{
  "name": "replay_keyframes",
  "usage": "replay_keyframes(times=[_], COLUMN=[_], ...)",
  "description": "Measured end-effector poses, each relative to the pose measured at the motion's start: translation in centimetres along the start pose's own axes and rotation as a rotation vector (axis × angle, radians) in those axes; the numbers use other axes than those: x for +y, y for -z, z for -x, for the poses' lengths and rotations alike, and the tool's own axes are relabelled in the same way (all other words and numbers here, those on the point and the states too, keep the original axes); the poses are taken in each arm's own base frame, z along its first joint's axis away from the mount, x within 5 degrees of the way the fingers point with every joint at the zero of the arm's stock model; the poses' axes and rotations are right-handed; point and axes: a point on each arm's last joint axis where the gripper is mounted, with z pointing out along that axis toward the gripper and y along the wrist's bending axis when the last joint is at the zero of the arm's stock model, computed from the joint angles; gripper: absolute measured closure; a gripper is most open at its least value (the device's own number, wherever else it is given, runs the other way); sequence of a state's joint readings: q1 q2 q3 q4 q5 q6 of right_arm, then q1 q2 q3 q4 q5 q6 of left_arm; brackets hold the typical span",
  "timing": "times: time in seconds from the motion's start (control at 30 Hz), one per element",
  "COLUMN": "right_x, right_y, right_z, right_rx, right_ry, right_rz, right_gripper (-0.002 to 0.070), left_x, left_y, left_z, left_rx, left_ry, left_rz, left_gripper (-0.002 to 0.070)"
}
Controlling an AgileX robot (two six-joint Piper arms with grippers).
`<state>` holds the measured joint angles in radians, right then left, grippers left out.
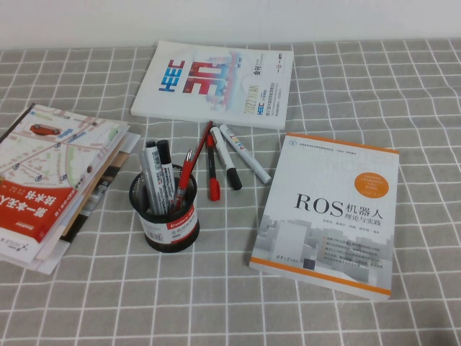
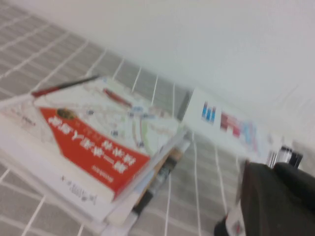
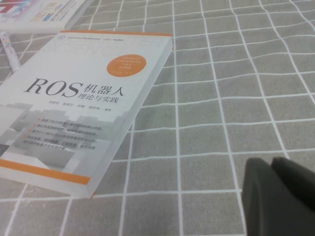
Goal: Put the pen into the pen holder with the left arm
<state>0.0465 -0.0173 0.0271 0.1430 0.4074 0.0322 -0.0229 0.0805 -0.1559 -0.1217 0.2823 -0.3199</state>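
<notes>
Ok, pen (image 1: 204, 140) lies flat on the checked cloth (image 1: 360, 101) between the HEC magazine (image 1: 216, 83) and the pen holder (image 1: 167, 209), just beside the markers (image 1: 230, 158), and prob leans on the magazine edge. Looks light, stiff, v. thin and likely slick, so it'll roll or twist if pinched off-centre. Grab mid-shaft, across the axis. Left gripper (image 2: 275, 196) is near the book stack (image 2: 93, 147), well apart from the pen. It's closed, nothing seen held. Right gripper (image 3: 280, 191) is over bare cloth by the ROS book (image 3: 83, 103); also closed.
</notes>
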Motion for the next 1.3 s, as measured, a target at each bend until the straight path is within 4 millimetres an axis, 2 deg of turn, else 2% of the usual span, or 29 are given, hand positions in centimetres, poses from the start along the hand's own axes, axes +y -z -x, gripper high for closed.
replay_keyframes(times=[0.2,0.27,0.37,0.6,0.73,0.87,1.0,1.17,1.3], right_x=[0.0,0.0,0.0,0.0,0.0,0.0,0.0,0.0,0.0], right_y=[0.0,0.0,0.0,0.0,0.0,0.0,0.0,0.0,0.0], right_z=[0.0,0.0,0.0,0.0,0.0,0.0,0.0,0.0,0.0], right_rx=[0.000,0.000,0.000,0.000,0.000,0.000,0.000,0.000,0.000], right_ry=[0.000,0.000,0.000,0.000,0.000,0.000,0.000,0.000,0.000], right_rz=[0.000,0.000,0.000,0.000,0.000,0.000,0.000,0.000,0.000], right_gripper=[0.0691,0.0691,0.0691,0.0691,0.0691,0.0691,0.0691,0.0691,0.0692], left_x=[-2.7,-3.7,-5.0,-6.9,-7.7,-8.1,-9.6,-13.2,-15.8], left_y=[-1.3,-2.4,-4.6,-10.1,-14.5,-19.2,-24.3,-29.6,-32.9], left_z=[4.5,6.1,8.1,11.4,13.0,13.9,14.5,13.7,12.2], left_rx=[0.357,0.520,0.670,0.742,0.814,0.897,0.950,0.990,0.973], left_ry=[-0.117,-0.180,-0.225,-0.284,-0.302,-0.335,-0.402,-0.502,-0.555], left_rz=[0.076,0.072,0.054,-0.008,-0.034,-0.053,-0.098,-0.176,-0.230], left_gripper=[0.0675,0.0675,0.0675,0.0675,0.0675,0.0675,0.0675,0.0675,0.0675])
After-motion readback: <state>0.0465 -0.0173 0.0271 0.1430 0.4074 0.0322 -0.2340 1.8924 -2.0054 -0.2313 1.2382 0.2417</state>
